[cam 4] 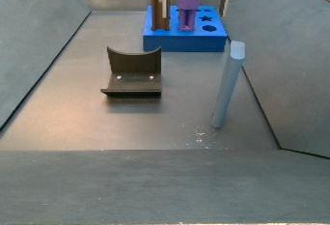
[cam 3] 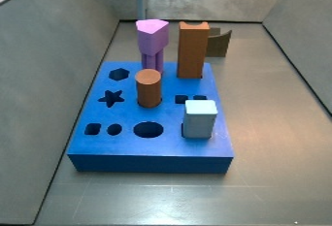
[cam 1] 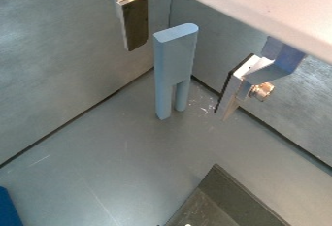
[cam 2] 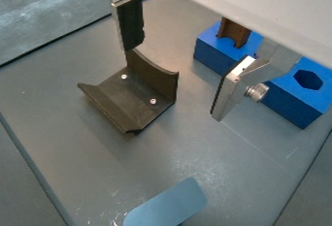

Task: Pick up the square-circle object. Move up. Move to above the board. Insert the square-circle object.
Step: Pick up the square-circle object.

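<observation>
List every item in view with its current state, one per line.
Gripper: open, above the peg, holding nothing.
Square-circle object: upright on the floor, ungrasped.
Board: flat, several holes empty.
Purple peg: upright in board.
Brown round cylinder: upright in board.
Fixture: empty.

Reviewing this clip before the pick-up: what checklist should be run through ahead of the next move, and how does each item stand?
1. Claw open: ok. Its fingers stand wide apart and hold nothing.
2. Square-circle object upright and free: ok. It stands alone near the wall.
3. Claw down around the object: not ok. It hangs above, and no pad touches the object.
4. Fixture out of the way: ok. It stands apart from the object.
5. Matching hole free on the board: ok. Several holes are open, including the matching square and circle pair.
</observation>
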Motion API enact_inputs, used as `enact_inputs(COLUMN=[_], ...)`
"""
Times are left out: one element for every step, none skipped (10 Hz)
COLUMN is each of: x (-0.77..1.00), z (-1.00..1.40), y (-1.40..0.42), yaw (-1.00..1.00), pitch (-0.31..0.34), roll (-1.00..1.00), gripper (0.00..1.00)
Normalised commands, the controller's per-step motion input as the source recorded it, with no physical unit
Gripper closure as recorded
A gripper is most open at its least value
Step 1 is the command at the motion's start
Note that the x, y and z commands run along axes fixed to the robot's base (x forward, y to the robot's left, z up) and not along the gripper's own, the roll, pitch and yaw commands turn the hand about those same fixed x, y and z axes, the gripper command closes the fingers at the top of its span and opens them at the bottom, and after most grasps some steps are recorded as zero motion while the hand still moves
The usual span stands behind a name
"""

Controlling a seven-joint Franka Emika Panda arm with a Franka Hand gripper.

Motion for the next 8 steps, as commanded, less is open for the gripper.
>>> enact_inputs(x=[-0.28, -0.4, -0.54, -0.54, -0.47, -0.44, -0.19, 0.02], z=[0.0, -0.01, 0.0, 0.0, 0.0, -0.05, -0.08, -0.08], y=[0.0, 0.23, 0.31, 0.38, 0.42, 0.47, 0.45, 0.38], yaw=[-0.06, 0.0, 0.0, 0.0, 0.0, 0.0, -0.1, -0.27], pitch=[-0.013, 0.0, 0.0, 0.0, 0.0, 0.0, 0.0, -0.04], roll=[0.0, 0.0, 0.0, 0.0, 0.0, -0.01, -0.09, -0.22], gripper=[0.0, 0.0, 0.0, 0.0, 0.0, 0.0, 0.0, 0.0])
